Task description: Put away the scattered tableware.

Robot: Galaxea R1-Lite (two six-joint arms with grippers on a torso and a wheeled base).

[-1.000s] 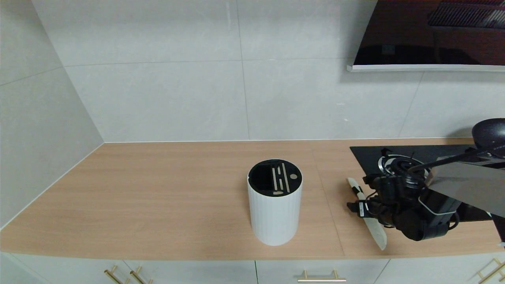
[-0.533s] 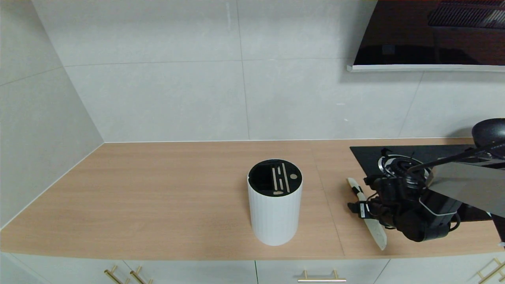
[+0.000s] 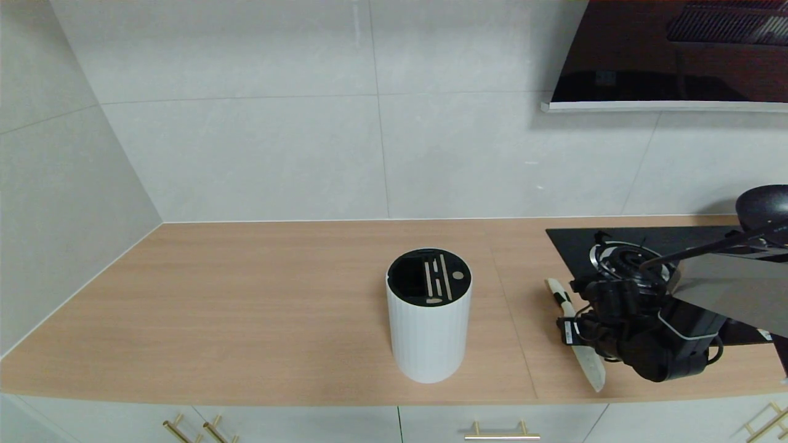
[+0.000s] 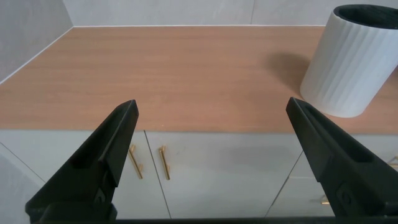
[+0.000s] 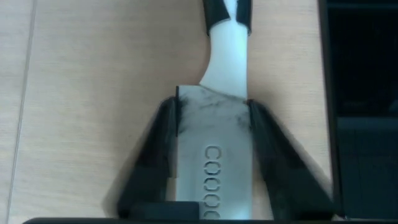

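While clamped on the knife (image 3: 586, 364), jaws slightly rightward.

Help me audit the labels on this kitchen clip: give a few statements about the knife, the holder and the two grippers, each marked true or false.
1. The knife is outside the holder, close to the stove. True.
2. The holder lies on its side. False: it stands upright on the counter.
3. The right gripper has a finger on each side of the knife's blade. True.
4. The left gripper holds a spoon. False: it is open and empty, in front of the counter's edge.
5. The holder stands to the robot's right of the knife. False: it stands to the knife's left.
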